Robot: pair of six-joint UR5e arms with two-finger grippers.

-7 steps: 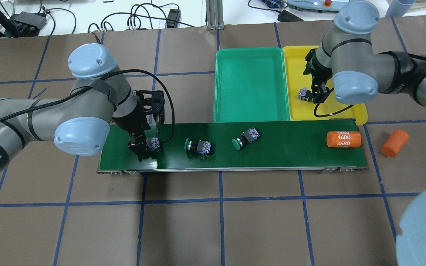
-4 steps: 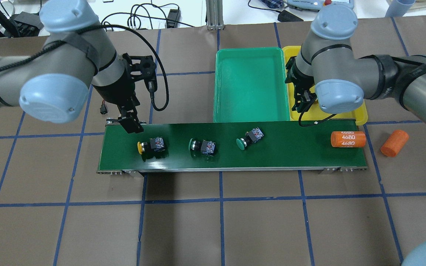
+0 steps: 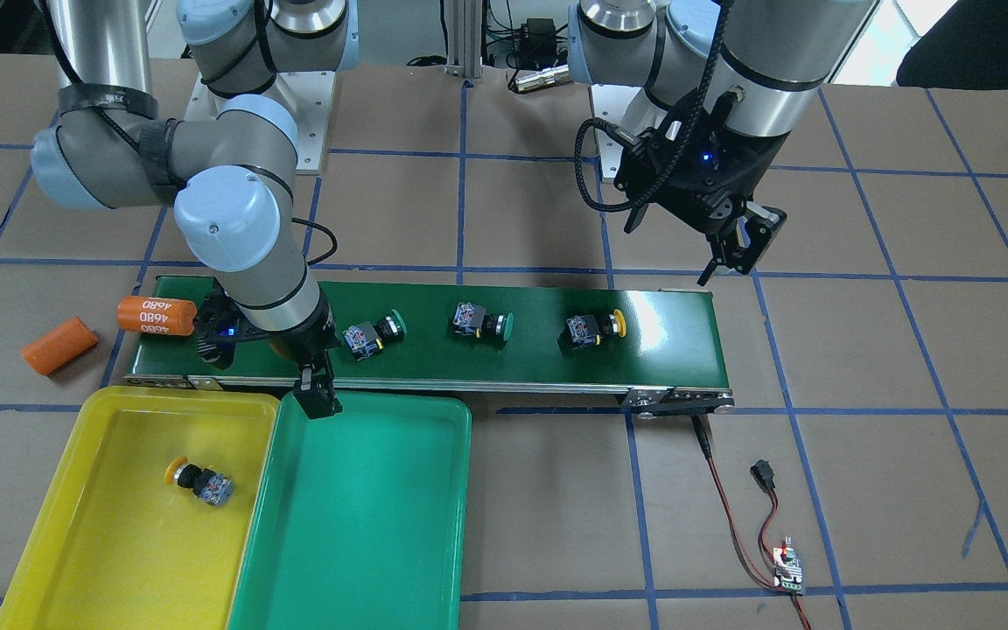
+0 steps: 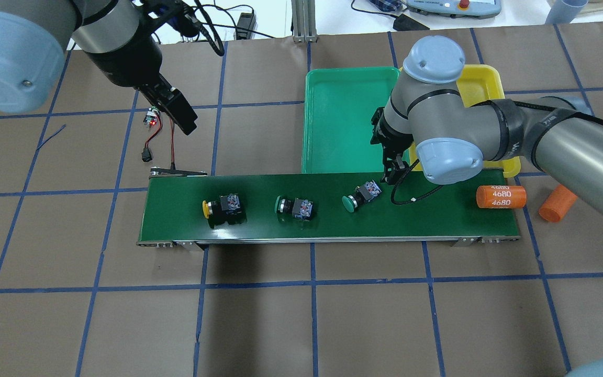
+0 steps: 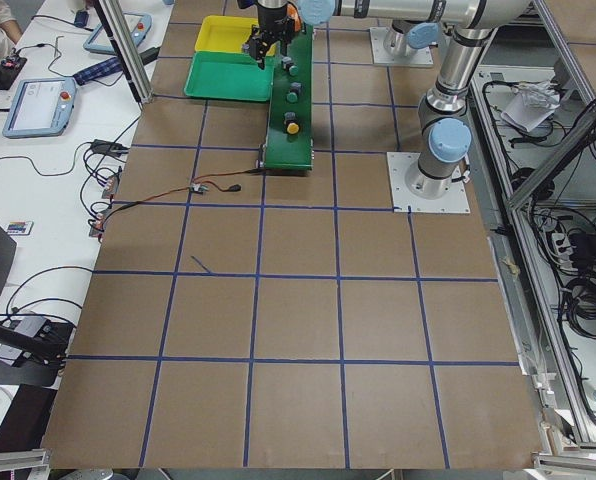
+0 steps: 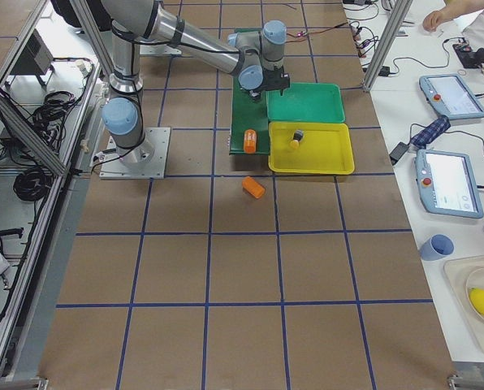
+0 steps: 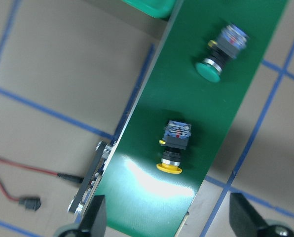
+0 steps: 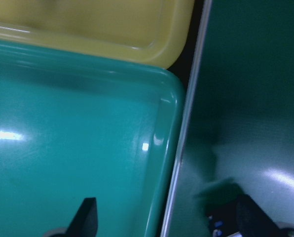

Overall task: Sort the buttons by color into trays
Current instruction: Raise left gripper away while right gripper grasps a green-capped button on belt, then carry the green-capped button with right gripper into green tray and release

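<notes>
Front-facing view: one yellow button lies in the yellow tray, which sits against the conveyor belt's long edge. The green tray beside it holds no button, while a green button, a second green button and a second yellow button lie on the belt; by this count one of four is sorted and three are left. Overhead view: the right gripper hangs at the belt's tray-side edge, just beside a green button, and the left gripper is raised off the belt's corner near the second yellow button. Wrist views: both grippers' fingers stand apart, holding nothing.
</notes>
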